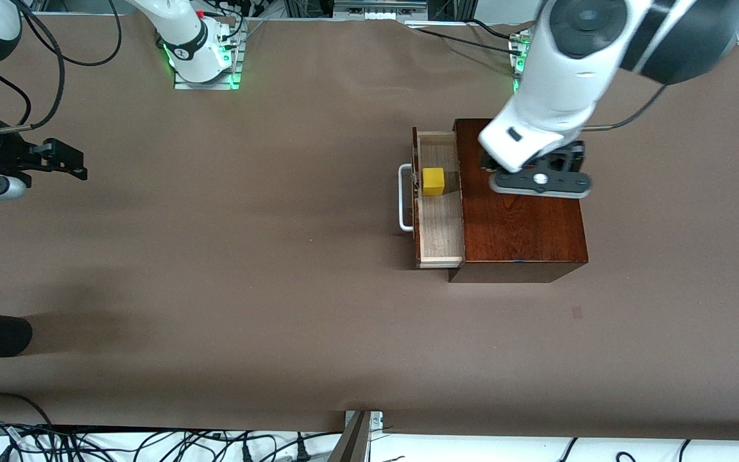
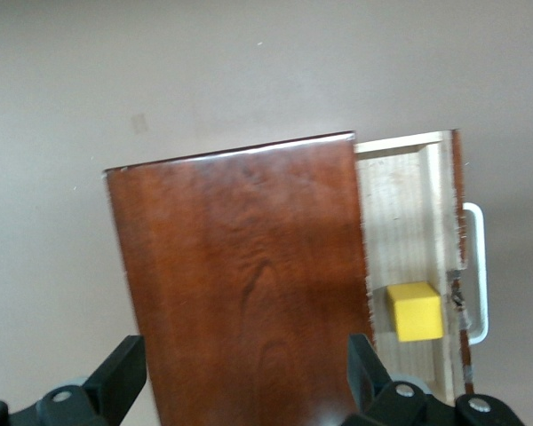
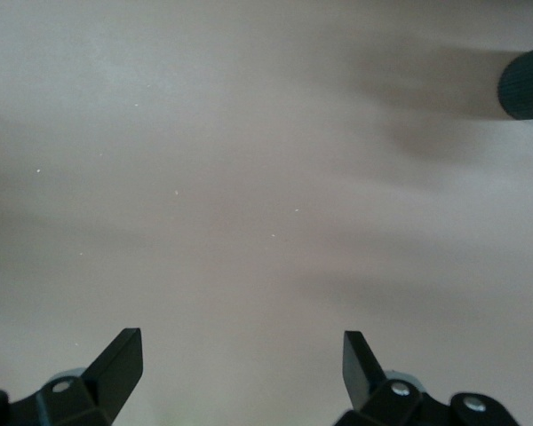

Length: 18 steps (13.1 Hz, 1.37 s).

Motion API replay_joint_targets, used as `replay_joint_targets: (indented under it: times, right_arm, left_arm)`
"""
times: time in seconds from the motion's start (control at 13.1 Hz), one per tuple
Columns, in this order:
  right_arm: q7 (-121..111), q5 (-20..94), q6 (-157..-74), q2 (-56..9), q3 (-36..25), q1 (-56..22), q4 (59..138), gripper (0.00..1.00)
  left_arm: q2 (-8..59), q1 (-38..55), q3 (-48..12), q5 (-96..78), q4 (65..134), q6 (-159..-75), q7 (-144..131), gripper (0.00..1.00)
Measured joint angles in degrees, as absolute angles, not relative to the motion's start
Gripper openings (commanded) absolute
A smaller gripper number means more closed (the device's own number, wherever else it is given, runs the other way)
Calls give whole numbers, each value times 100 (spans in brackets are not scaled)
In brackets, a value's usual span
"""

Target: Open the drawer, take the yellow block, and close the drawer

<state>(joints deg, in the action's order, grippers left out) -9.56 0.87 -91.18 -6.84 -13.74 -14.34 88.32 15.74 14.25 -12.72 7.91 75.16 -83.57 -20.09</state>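
1. Nearest the front camera lies the bare brown worktop (image 1: 267, 269), which carries everything else.
2. Toward the left arm's end of the worktop sits a dark reddish-brown box (image 1: 523, 221).
3. From the box's side facing the right arm's end, the drawer (image 1: 440, 231) stands pulled out, its pale wooden inside showing and its white handle (image 1: 403, 199) on the front.
4. Over the box's top hangs the left end effector (image 1: 539, 183), empty, its fingers (image 2: 124, 368) spread wide in the left wrist view, about as far apart as the box is wide.
5. At the right arm's end of the worktop waits the right end effector (image 1: 55, 160), over bare cloth, fingers spread and holding nothing.
6. Inside the drawer, touching its floor, rests the yellow block (image 1: 433, 181), close to the drawer front and just beside the handle.
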Motion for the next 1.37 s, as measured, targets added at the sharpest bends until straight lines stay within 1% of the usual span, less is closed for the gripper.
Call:
replay_joint_targets:
  times: [0.23,0.46,0.61,0.76,0.91,0.99,1.14,1.29,1.37]
  right_arm:
    - [-965,85,-9119,-834,-1218,-1651,8837,100]
    - [-1122,139,-8997,-902,-949,-1798,8835,100]
    - [-1220,178,-8926,-900,-515,-1813,8829,100]
    - [-1230,175,-8941,-906,137,-1849,8828,100]
    - [-1230,131,-9142,-956,736,-2063,8831,100]
    - [-1230,100,-9353,-1013,924,-2289,8833,100]
    - [-1230,28,-9852,-1238,1066,-2942,8842,100]
    - [-1230,-104,-10476,-1636,1082,-3672,8795,100]
    - [-1225,-255,-10692,-1893,1084,-4009,8662,100]
  left_arm:
    - [1386,547,-1262,148,7535,-8022,-1290,100]
    - [1338,-27,-1261,-192,7633,-7832,-1109,100]
    - [1336,-218,-1263,-303,7769,-7792,-1037,100]
    - [1336,-406,-1264,-317,7858,-7792,-688,100]
    - [1336,-558,-1262,-317,7892,-7791,-506,100]
    - [1336,-619,-1262,-317,7905,-7791,-478,100]
    - [1336,-711,-1262,-317,7926,-7785,-272,100]
    - [1307,-718,-1215,-317,7980,-7816,-25,100]
    - [1219,-641,-1085,-317,8115,-7933,-1,100]
